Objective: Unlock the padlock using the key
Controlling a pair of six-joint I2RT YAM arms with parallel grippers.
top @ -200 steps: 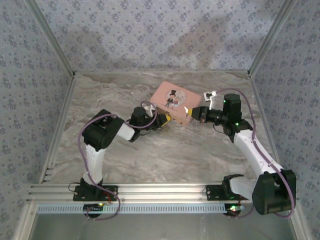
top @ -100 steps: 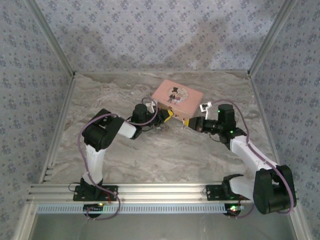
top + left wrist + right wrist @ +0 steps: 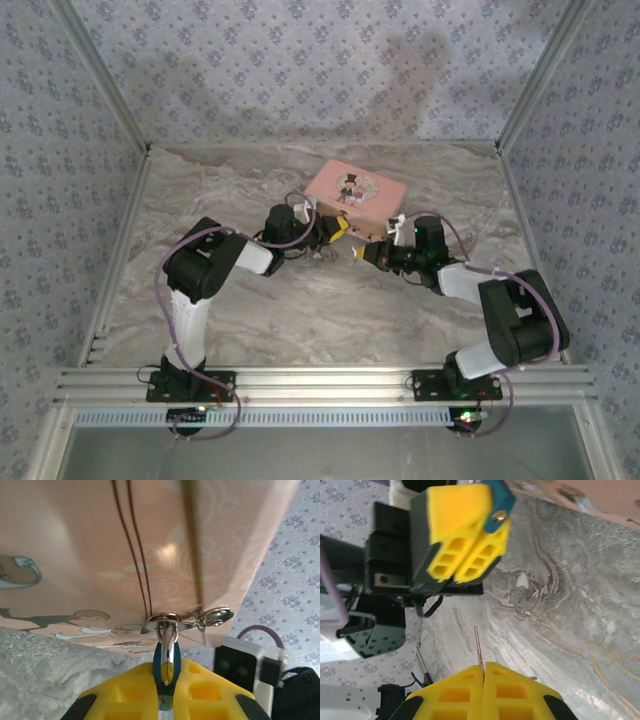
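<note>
Grey-veined marble desk (image 3: 250, 310) with, at its far centre, a pink rectangular metal tin printed with a cartoon couple (image 3: 355, 190). Both arms reach inward to the tin's near edge. The yellow-padded left tool (image 3: 337, 231) is at that edge. The yellow-padded right tool (image 3: 484, 671) is just to its right, apart from it and pointing toward it.

The left tool has its pads pressed onto the tiny dark bluish padlock with a silvery shackle (image 3: 166, 662). The shackle is threaded through the silvery hasp (image 3: 172, 617) on the tin's near edge.

The right tool has its pads pressed together, pinching a thin coppery metal blade (image 3: 478, 647). This is judged to be the key, seen edge-on; its tip is aimed at the lock and not yet touching it.

Handling (judgement): the padlock is rigid, light and smooth, and free to swing on the hasp, so it is best held across its flat body faces with the keyway left exposed. The key is stiff but slender and likely to twist or slip in soft pads. It should be held at the bow, with the blade in line with the keyway before it is pushed in.
</note>
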